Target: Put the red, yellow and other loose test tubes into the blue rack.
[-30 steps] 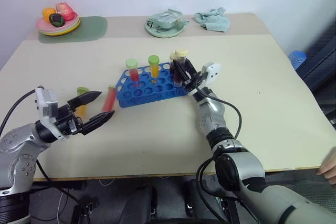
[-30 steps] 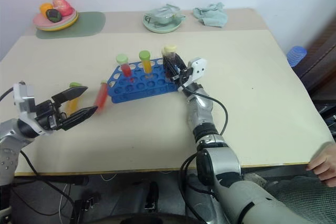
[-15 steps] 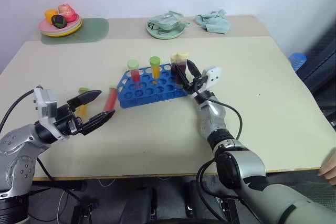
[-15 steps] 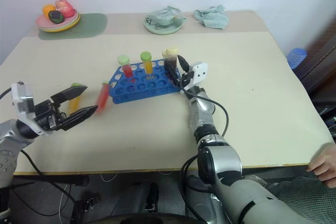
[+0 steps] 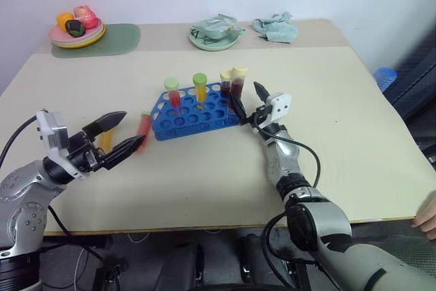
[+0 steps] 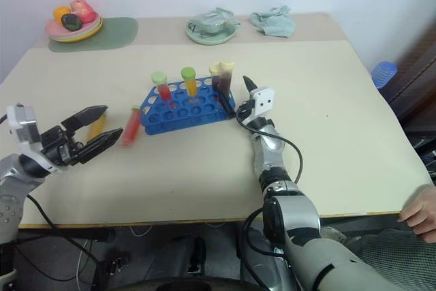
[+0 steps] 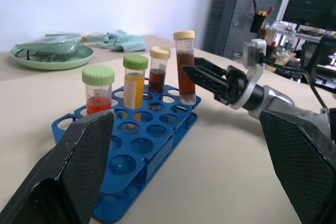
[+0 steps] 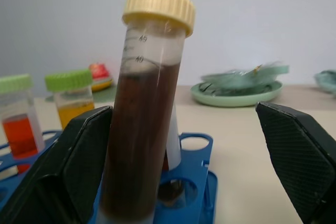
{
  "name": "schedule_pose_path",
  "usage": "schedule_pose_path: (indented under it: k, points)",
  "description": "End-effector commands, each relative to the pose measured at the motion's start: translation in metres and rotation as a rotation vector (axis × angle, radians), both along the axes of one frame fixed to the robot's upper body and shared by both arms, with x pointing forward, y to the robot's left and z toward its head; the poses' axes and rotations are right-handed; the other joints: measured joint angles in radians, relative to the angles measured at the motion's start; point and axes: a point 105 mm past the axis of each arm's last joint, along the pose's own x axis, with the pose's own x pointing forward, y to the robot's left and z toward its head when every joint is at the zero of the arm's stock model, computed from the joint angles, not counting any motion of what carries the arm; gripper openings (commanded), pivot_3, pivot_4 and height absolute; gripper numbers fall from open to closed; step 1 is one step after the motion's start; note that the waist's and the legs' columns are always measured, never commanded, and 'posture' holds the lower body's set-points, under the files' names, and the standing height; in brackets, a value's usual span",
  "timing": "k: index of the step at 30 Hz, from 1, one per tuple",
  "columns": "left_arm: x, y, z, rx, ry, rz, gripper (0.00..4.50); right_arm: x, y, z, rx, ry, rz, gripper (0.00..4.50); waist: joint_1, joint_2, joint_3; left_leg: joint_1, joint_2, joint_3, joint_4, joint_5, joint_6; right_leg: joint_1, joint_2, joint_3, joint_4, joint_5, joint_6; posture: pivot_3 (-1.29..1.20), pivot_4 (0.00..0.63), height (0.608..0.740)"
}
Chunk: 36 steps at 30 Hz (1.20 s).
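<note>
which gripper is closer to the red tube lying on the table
Left. The left gripper hangs open near the loose red tube; the right gripper, also open, is across the blue rack.

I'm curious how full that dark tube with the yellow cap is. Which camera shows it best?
The right wrist view: the dark tube stands close up in the blue rack, its liquid level and printed marks readable. The eye views and left wrist view show it small.

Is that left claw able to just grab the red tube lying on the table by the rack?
Not as it stands; it must first come down and tilt toward the table. The left gripper is open, and the red tube lies loose beside the blue rack, well below its fingertips.
</note>
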Motion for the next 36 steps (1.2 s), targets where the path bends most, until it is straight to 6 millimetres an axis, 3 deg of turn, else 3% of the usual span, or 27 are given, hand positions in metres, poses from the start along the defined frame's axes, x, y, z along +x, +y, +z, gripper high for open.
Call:
schedule_pose_path:
  k: [1, 5, 13, 24, 36]
  points:
    - [-0.001, 0.0, 0.004, -0.008, -0.026, 0.002, 4.5, -0.002, -0.005, 0.019, -0.015, 0.01, 0.069, 4.44, 0.001, 0.0, 0.0, 0.0, 0.0, 0.0, 0.0, 0.0, 0.0, 0.0, 0.0, 0.0, 0.0, 0.0, 0.0, 0.0, 0.15, 0.74]
    - [0.0, -0.003, 0.001, -0.022, -0.019, -0.005, 4.5, -0.007, -0.009, 0.03, -0.04, 0.079, 0.134, 4.44, 0.003, 0.0, 0.0, 0.0, 0.0, 0.0, 0.0, -0.002, 0.003, 0.0, 0.0, 0.0, -0.001, 0.0, 0.0, 0.0, 0.15, 0.74]
    - [0.001, -0.008, -0.002, -0.038, -0.014, -0.017, 4.5, -0.01, 0.003, 0.058, -0.023, 0.197, 0.269, 4.44, 0.002, 0.0, 0.0, -0.001, 0.0, 0.0, -0.001, -0.003, 0.006, -0.001, 0.0, 0.0, -0.001, 0.0, 0.0, 0.0, 0.15, 0.74]
    - [-0.005, -0.011, -0.005, -0.052, -0.003, -0.008, 4.5, -0.002, -0.003, 0.06, -0.081, 0.331, 0.346, 4.44, 0.003, 0.0, 0.0, -0.001, 0.0, 0.0, -0.001, -0.004, 0.007, -0.001, -0.001, 0.0, -0.002, 0.0, 0.0, 0.0, 0.15, 0.74]
    - [-0.01, -0.012, -0.008, -0.056, 0.008, -0.007, 4.5, -0.013, -0.01, 0.056, -0.14, 0.329, 0.504, 4.44, 0.002, 0.0, 0.0, -0.002, 0.0, 0.0, -0.001, -0.004, 0.008, -0.001, -0.001, 0.0, -0.003, 0.0, 0.0, 0.0, 0.15, 0.74]
